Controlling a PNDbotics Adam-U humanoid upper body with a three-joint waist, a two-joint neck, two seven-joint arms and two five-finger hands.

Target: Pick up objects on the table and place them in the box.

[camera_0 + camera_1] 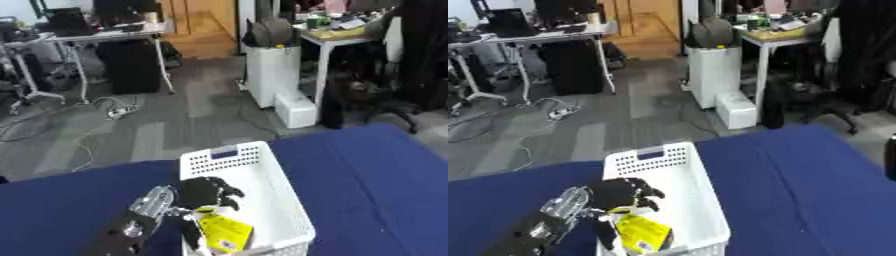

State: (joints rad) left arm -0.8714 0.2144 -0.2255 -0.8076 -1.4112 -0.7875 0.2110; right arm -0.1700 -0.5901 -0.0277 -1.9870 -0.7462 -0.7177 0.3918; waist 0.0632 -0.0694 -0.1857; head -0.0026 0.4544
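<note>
The main risk, as I judge it, is at the left wall of the white perforated box (262,200). The left robot hand (206,192) has let go of a yellow packet (226,231), which is just inside this wall, close to the near left corner. If the fingers catch the packet as they draw back, it can tip outward and fall on the blue table (52,210) instead of staying inside. A second risk is that the arm pushes against the plastic wall and makes the light box slide on the cloth.

The left arm (131,230) comes in from the lower left and rises over the left wall of the box. The robot hand is bent down at the wrist, the back of it turned up toward the camera, and its fingers point right above the yellow packet, which is in the box below them. I cannot tell if the packet already touches the floor of the box. The rest of the box looks empty in these views.

At the right edge of the right eye view a dark shape (890,157) shows; I cannot say if this is the right robot hand.
</note>
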